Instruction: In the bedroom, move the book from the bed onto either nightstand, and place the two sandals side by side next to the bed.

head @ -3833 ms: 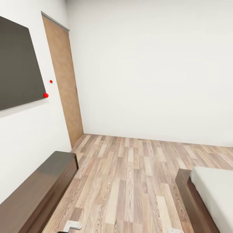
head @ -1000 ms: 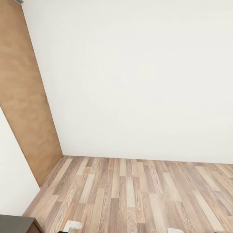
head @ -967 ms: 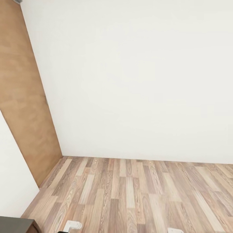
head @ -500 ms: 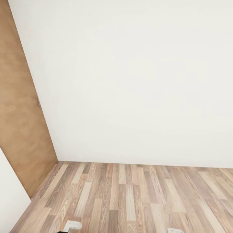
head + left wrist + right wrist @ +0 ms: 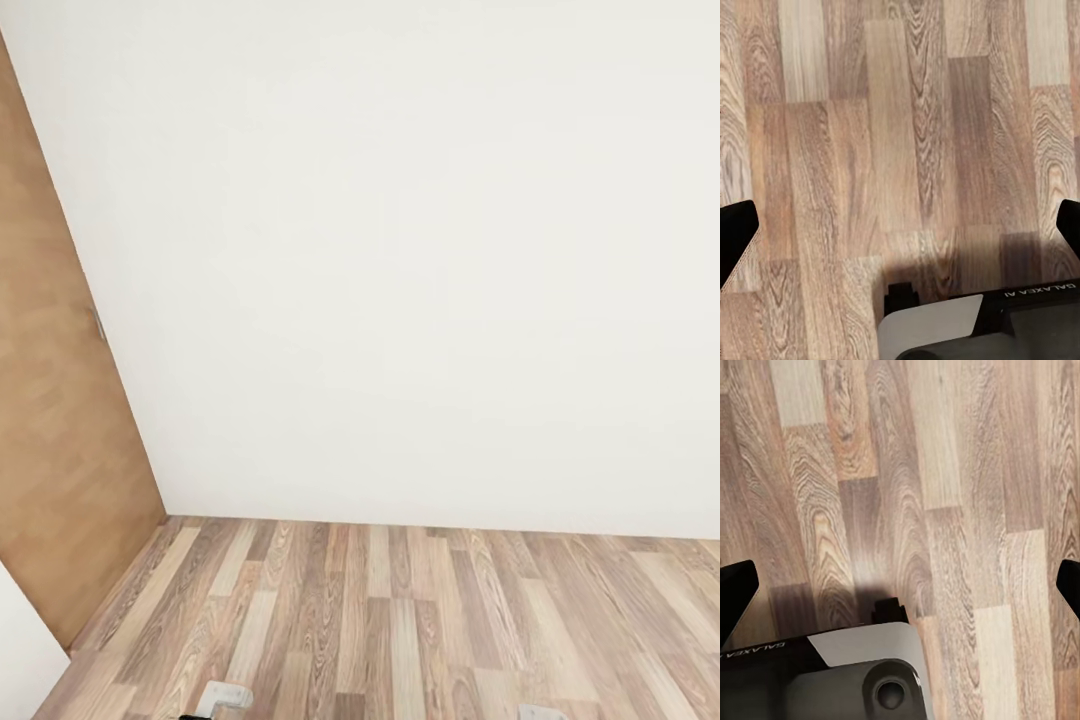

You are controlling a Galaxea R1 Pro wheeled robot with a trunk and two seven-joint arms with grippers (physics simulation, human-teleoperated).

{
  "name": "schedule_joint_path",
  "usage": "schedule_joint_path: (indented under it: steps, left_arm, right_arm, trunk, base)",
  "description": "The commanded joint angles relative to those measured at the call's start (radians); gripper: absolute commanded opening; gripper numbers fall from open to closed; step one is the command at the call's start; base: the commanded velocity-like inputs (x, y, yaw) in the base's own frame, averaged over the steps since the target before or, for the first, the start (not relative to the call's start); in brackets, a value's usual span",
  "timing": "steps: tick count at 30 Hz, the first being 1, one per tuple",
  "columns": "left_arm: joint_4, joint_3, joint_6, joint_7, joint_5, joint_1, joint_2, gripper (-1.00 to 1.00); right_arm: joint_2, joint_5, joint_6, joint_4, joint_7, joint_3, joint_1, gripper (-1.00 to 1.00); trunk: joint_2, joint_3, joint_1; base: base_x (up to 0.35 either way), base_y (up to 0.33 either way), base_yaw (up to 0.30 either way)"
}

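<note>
Head view: plain white wall (image 5: 400,250) at twelve o'clock, brown wooden door (image 5: 50,440) at nine, light wood-plank floor (image 5: 400,620) below. Left fingers (image 5: 736,241) and right fingers (image 5: 735,594) spread apart, empty. Book, sandals, bed out of frame; direction, nearer arm undeterminable.

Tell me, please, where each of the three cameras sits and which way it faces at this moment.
Head view: on the head, facing a white wall, brown door and wood floor.
Left wrist view: on the left arm, looking down at floor; left gripper fingertips wide apart.
Right wrist view: likewise; right gripper open.
Shared: the plank floor and the robot's base.
</note>
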Motion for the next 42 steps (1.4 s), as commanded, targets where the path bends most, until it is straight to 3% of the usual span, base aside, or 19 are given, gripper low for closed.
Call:
schedule_joint_path:
  steps: [1,18,42]
  left_arm:
    - [-0.002,-0.008,0.006,-0.002,0.010,0.000,0.001,1.00]
    - [-0.002,-0.008,0.006,-0.002,0.011,0.000,0.001,1.00]
    - [-0.002,-0.008,0.005,-0.002,0.011,0.000,0.001,1.00]
  right_arm:
    - [0.000,-0.006,0.005,-0.002,-0.003,-0.002,0.000,1.00]
    - [0.000,-0.009,0.006,-0.003,-0.003,-0.007,0.000,1.00]
    - [0.001,-0.009,0.006,-0.003,-0.003,-0.007,0.000,1.00]
  trunk:
    - [-0.001,-0.002,0.001]
    - [-0.001,-0.002,0.001]
    - [-0.001,-0.002,0.001]
  base:
    - [0.350,0.000,0.000]
    - [0.350,0.000,-0.002]
    - [0.350,0.000,-0.096]
